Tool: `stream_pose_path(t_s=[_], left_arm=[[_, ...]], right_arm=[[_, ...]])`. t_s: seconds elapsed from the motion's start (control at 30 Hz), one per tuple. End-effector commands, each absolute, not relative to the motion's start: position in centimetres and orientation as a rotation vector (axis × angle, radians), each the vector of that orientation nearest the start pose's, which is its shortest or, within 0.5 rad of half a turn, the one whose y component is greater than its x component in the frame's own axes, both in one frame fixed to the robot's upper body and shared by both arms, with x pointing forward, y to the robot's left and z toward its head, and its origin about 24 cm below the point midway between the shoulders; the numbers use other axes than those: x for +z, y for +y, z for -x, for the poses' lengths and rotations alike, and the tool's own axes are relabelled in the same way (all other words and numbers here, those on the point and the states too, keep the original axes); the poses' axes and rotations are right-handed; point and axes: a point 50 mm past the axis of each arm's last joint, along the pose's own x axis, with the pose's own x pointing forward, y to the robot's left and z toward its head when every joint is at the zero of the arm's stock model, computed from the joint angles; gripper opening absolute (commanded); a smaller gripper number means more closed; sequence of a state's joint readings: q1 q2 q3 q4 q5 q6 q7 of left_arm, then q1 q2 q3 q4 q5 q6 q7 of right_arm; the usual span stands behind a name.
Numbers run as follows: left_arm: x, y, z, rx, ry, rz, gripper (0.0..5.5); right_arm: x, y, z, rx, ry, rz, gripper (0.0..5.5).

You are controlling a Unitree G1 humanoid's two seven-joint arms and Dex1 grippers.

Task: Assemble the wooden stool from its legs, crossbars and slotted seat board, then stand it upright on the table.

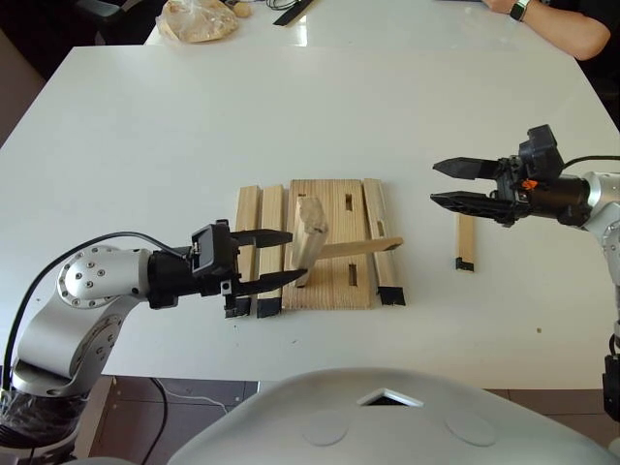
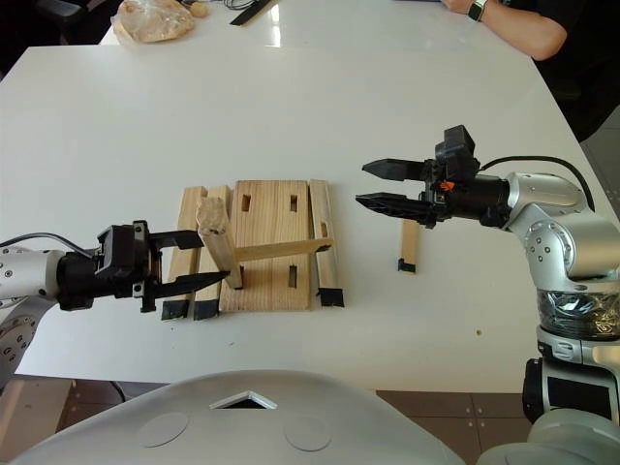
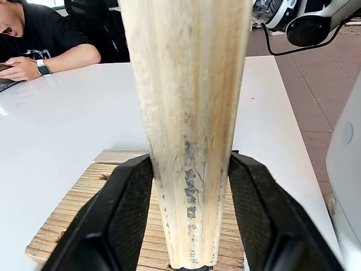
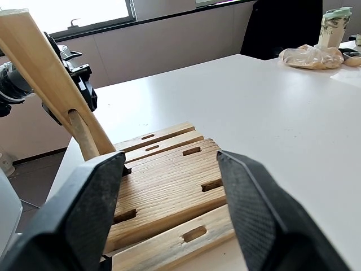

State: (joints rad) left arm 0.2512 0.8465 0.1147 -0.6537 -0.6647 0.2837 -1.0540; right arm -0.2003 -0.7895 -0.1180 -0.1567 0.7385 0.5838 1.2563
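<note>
Left gripper (image 1: 295,258): the fingers lay against two opposite sides of the upright leg (image 1: 310,237), low on its shaft. This was judged a clamp, though the wrist view did not settle how firm the contact was.
Upright leg: it stood on the seat board (image 1: 329,291) at the board's near-left corner, leaning slightly. Its foot appeared to sit in a slot there.
Crossbar (image 1: 363,248): it was joined to the side of the upright leg and ran toward the robot's right across the board. Its far end hung free.
Right gripper (image 1: 434,184): the fingers were apart with nothing between them. It hovered over the table (image 1: 145,145), right of the board and pointing toward it.
Lone piece (image 1: 466,242): it lay flat on the table near the right gripper, well apart from the board, with a dark cap on its near end.
Other pieces: two lay flat just beside the board's left edge (image 1: 260,242). One lay along its right edge (image 1: 381,242).
Step in hand: seating and steadying the first leg — the assembly was judged early, with most parts loose.
Next move: the left gripper should hold the leg plumb while the right takes another leg. That leg's hole must meet the crossbar's free end and its own end the matching slot — misalignment could lever the first leg out.
</note>
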Motion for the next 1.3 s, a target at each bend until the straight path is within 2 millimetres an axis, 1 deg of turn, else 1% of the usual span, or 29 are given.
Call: stream_pose_path(t_s=[0.03,0.1,0.23,0.3,0.43,0.6,0.77,1.0,1.17,1.3], left_arm=[[14.5,18.7,-17.0,-1.295,0.114,-0.23,2.06],[14.4,18.8,-17.0,-1.293,0.119,-0.222,2.06],[13.0,19.2,-16.7,-1.284,0.178,-0.197,2.06],[12.7,19.2,-16.6,-1.283,0.187,-0.195,2.06],[12.9,19.6,-16.6,-1.274,0.184,-0.196,2.06],[13.1,20.5,-16.2,-1.247,0.203,-0.206,2.06],[13.0,21.8,-15.5,-1.246,0.265,-0.226,2.06],[12.1,23.0,-14.4,-1.291,0.377,-0.294,2.06],[12.1,23.2,-14.4,-1.325,0.395,-0.321,2.06],[12.5,23.7,-14.9,-1.368,0.422,-0.363,2.06]], right_arm=[[15.2,-22.2,-24.2,1.303,0.207,-0.021,2.99],[15.1,-22.2,-24.1,1.303,0.207,-0.019,2.99],[15.0,-22.2,-24.1,1.303,0.21,-0.015,2.99],[14.8,-22.2,-24.1,1.306,0.216,-0.008,2.99],[14.7,-22.2,-23.9,1.311,0.224,0.001,2.99],[14.3,-22.2,-23.8,1.308,0.233,0.004,2.99],[14.2,-22.4,-23.7,1.297,0.235,0.01,2.99],[14.1,-22.5,-23.7,1.291,0.238,0.02,2.99],[13.9,-22.5,-23.6,1.288,0.24,0.026,2.99],[13.8,-22.4,-23.5,1.28,0.237,0.03,2.99]])
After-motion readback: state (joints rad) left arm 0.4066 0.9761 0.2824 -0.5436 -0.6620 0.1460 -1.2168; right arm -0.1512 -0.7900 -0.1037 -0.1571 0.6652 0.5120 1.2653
